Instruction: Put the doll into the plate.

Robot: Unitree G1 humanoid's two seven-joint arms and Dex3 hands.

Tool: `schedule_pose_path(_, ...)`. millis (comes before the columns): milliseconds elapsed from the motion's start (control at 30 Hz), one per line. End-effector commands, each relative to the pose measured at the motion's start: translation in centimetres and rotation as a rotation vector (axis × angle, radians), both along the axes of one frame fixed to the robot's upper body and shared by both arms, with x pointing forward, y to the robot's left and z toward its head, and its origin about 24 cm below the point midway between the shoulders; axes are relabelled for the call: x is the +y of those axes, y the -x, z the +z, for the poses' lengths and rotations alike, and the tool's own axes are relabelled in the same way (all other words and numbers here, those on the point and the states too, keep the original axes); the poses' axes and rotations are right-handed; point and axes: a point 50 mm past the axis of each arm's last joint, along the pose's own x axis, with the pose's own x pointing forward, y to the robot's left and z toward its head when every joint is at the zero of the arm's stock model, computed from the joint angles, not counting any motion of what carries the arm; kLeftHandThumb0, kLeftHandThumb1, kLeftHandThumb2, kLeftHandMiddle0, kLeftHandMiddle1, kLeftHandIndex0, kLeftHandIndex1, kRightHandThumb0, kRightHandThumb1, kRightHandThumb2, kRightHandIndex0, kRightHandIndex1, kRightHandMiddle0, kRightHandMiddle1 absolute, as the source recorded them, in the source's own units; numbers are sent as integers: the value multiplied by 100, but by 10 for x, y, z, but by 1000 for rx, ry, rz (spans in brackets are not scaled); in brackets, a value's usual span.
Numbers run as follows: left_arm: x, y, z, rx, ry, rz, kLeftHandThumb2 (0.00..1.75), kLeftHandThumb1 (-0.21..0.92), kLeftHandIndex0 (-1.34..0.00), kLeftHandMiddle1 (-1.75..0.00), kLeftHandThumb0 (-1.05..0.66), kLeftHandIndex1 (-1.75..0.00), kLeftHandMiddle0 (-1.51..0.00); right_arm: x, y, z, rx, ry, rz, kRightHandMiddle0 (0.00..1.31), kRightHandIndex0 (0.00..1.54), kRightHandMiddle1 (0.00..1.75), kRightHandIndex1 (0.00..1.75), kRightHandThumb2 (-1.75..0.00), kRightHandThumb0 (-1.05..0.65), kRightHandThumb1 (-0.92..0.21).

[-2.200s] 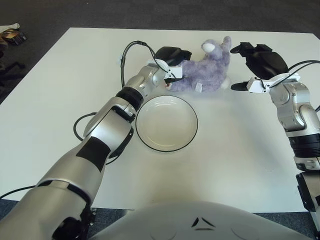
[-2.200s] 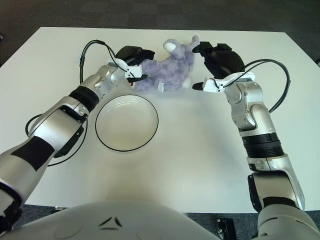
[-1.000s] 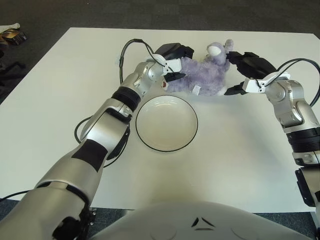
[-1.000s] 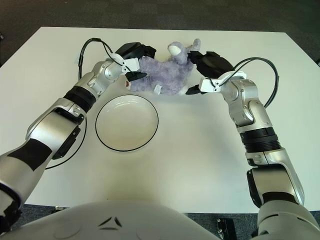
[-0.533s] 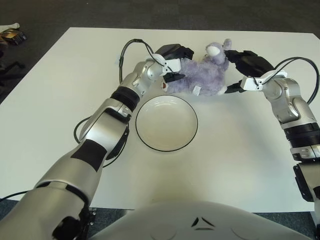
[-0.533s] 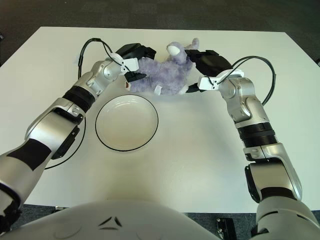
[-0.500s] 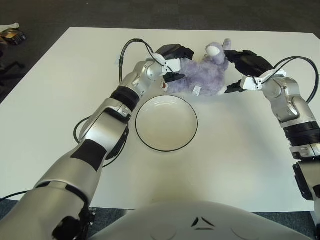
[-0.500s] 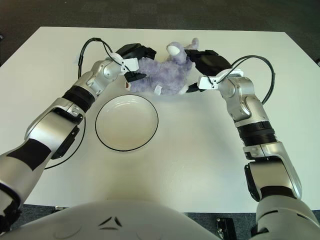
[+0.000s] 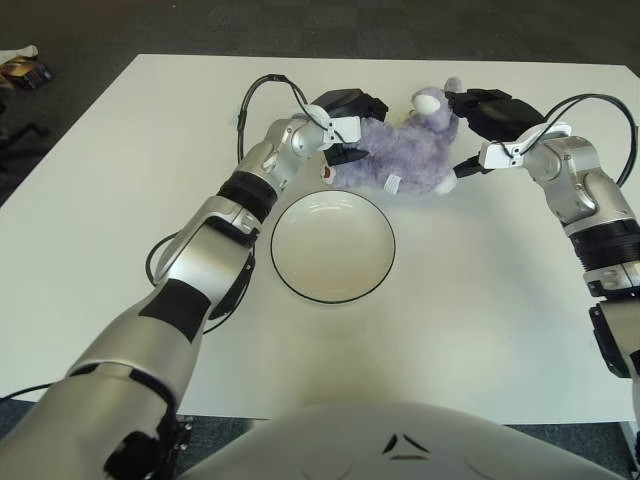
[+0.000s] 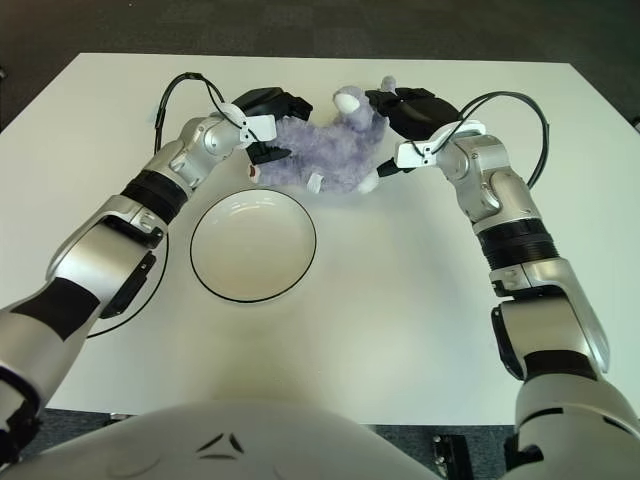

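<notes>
Counted on the white surface (image 9: pixel 120 180): one purple doll (image 9: pixel 410 152), one black-rimmed plate (image 9: pixel 333 247). Two hands present: left hand (image 9: pixel 345 125), right hand (image 9: pixel 480 125).

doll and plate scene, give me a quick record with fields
doll: purple plush, lying on the table beyond the plate
plate: white with a dark rim, nothing in it
table: white
left robot hand: closed on the doll's left end
right robot hand: against the doll's right end, by its head
task state: doll not yet in the plate
</notes>
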Motion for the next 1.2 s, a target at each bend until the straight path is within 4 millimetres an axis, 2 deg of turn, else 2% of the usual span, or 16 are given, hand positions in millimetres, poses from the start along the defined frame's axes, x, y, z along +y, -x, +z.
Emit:
schedule_pose_path(0,2,1,-1,6,-1,-9,163,6,-109,-175,59,-175,-83,0,-3,1,-41,36,36,0,0,12,0,-55,-90,-51)
schedule_pose_path(67,2,1,-1,4,-10,-14,163,6,-109,-175,59,-175,-83,-1,-5,-1,-68,52,52,0,0,14,0,-60,-86,-48)
schedule_pose_path(133,1,1,-1,3,-25,-20,163,6,-110,-175,59,-175,-83,-4,-8,-4,-97,70,65,0,0,19,0,-71,-78,-39)
schedule_pose_path(167,1,1,-1,9,-34,-24,163,6,-112,-175,59,-175,-83,-6,-9,-7,-134,77,75,0,0,28,0,-84,-64,-28)
schedule_pose_path(200,0,1,-1,13,-39,-26,163,6,-112,-175,59,-175,-83,-7,-10,-10,-158,81,83,0,0,31,0,-88,-57,-25)
schedule_pose_path(400,1,1,-1,32,-53,-36,164,5,-112,-175,59,-175,-83,-6,-12,-16,-220,64,113,0,0,36,0,-103,-33,-16)
schedule_pose_path(533,1,2,-2,71,-39,-54,164,5,-113,-175,59,-175,-83,-3,-14,-19,-234,58,121,0,0,35,0,-108,-25,-14)
schedule_pose_path(667,1,1,-3,91,-30,-57,164,5,-113,-175,59,-175,-83,-2,-15,-21,-225,64,125,0,0,29,0,-109,-30,-14)
schedule_pose_path(833,1,1,-3,112,-21,-57,164,5,-113,-175,60,-175,-84,0,-15,-25,-200,69,131,0,0,24,0,-103,-46,-18)
schedule_pose_path(1033,2,0,-4,136,-2,-53,165,5,-112,-175,60,-175,-84,12,-9,-29,-134,-16,188,0,0,31,0,-98,-54,-22)
schedule_pose_path(1167,2,-1,-5,143,12,-50,164,5,-111,-175,59,-175,-84,17,-8,-27,-86,-50,194,0,0,29,0,-96,-58,-24)
